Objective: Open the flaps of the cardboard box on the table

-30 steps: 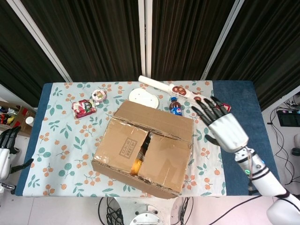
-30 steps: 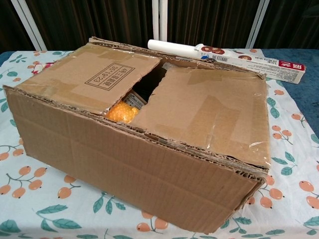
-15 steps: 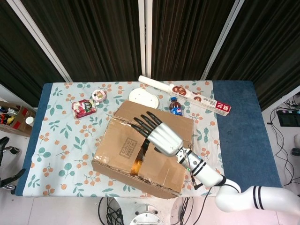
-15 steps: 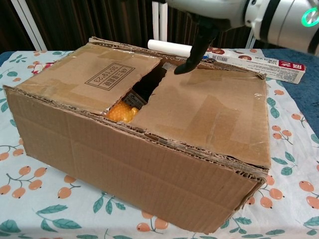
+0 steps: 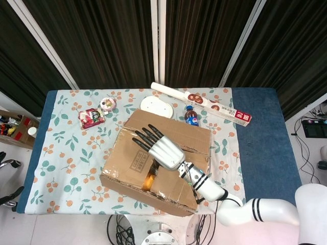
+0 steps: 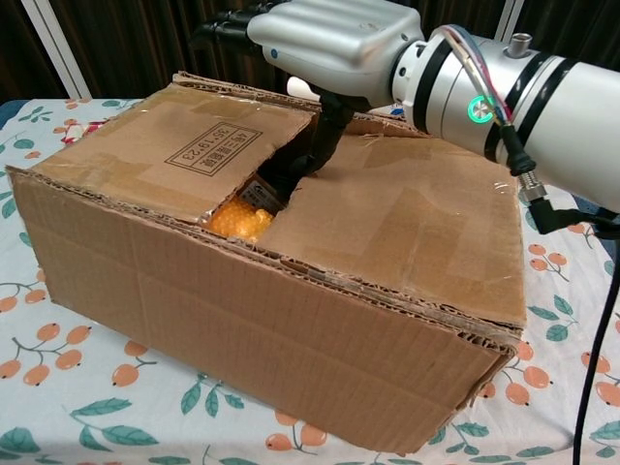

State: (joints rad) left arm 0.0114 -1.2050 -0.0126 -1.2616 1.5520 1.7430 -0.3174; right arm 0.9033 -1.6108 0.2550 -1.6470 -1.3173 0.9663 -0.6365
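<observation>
Our right hand [image 6: 334, 44] hovers over the middle of the box [image 6: 262, 281], fingers spread and holding nothing, with its thumb [image 6: 327, 131] dipping toward the gap between the two top flaps. We can see only part of our left hand, at the left edge of the head view. The box sits skewed near the front edge of the table [image 5: 255, 153], its left flap [image 6: 184, 145] and right flap [image 6: 407, 208] both lying nearly flat, with a dark slot between them.

We judge the main risk to be a poor catch on the flap edge. If the thumb goes in too shallow, it may slide off the taped cardboard and the left flap will drop flat again. If it goes in too deep, it may press on the yellow contents [image 6: 235, 218] showing in the slot. A hard upward pull with nothing bracing the box could also tip it or drag it toward the front edge. The bottle [image 5: 191, 116] and the long carton [image 5: 204, 102] behind the box stand near enough to be knocked if the box shifts back.
</observation>
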